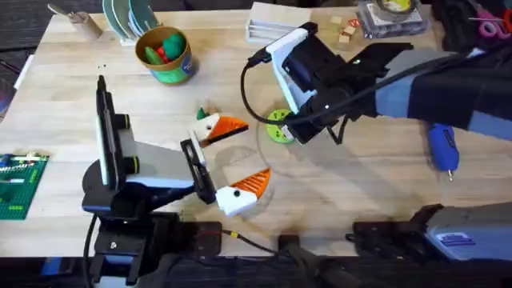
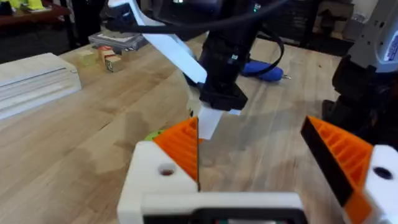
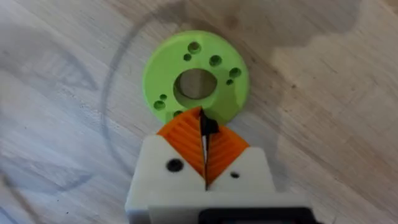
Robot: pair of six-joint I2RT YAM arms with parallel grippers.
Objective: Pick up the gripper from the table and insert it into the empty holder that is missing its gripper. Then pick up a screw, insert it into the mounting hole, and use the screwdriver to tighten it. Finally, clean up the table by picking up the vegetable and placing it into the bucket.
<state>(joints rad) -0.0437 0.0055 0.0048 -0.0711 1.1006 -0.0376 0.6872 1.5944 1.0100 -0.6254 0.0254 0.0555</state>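
My right gripper (image 3: 204,123) is shut on a small dark screw (image 3: 208,127), pinched at the tips of its orange pads. It hangs over the edge of a lime-green disc with holes (image 3: 196,84). In the overhead view the right gripper (image 1: 298,130) is at mid-table, beside the disc (image 1: 280,126). My left gripper (image 1: 254,150) stands wide open just left of it, and both white fingers (image 2: 155,174) carry orange pads. The blue screwdriver (image 1: 442,148) lies at the right. The bucket (image 1: 164,54) at the back left holds green and red pieces. The once loose gripper is already in its holder on my left arm, and the vegetable is mostly hidden.
A green baseplate (image 1: 18,184) lies at the left edge. White flat boxes (image 1: 268,24), small wooden blocks (image 1: 346,30) and a tray (image 1: 390,18) line the back edge. Stacked plates (image 1: 128,16) stand behind the bucket. The vegetable's green tip shows by the left gripper's far finger.
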